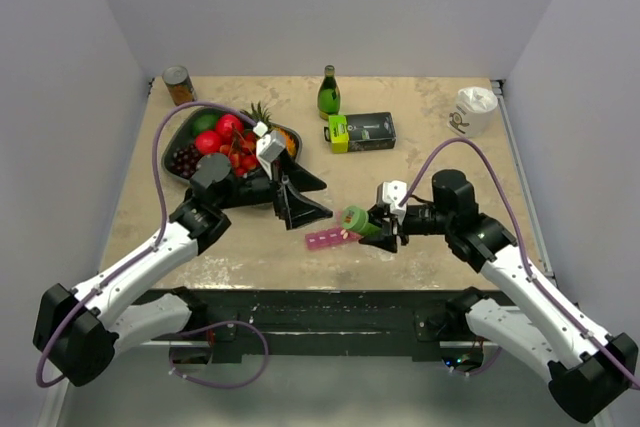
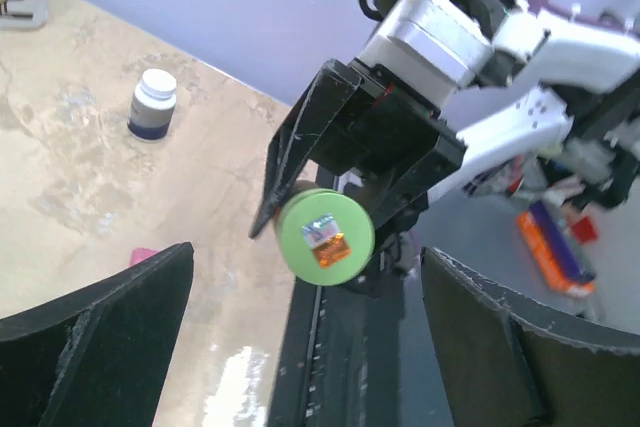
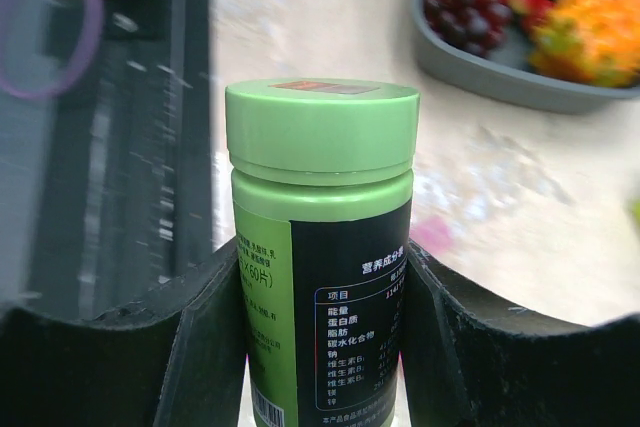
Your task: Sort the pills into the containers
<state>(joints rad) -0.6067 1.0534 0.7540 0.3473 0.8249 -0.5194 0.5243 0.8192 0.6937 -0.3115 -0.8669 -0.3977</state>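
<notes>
Table (image 1: 440, 152), 6 o'clock edge: translucent pink pill organiser (image 1: 325, 240), a narrow lidded strip, lying flat. At its 2 o'clock the right end effector (image 1: 378, 227) pinches a smooth green plastic bottle (image 1: 357, 221), tilted, its round cap facing the left arm. Left end effector (image 1: 308, 199), 11 o'clock of the strip: fingers spread, holding nothing. Beyond: grey fruit tray (image 3: 480, 72) at 10 o'clock; green-and-black box (image 1: 362, 131); glass bottle (image 1: 329, 95) at 12.

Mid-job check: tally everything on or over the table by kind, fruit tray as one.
Bottles: 3 (green plastic pill bottle, white-capped dark bottle, green glass bottle)
Pink translucent pill organiser: 1
Brown metal tin: 1
White cup: 1
Black-and-green box: 1
Dark tray of fruit: 1
Total: 8
</notes>
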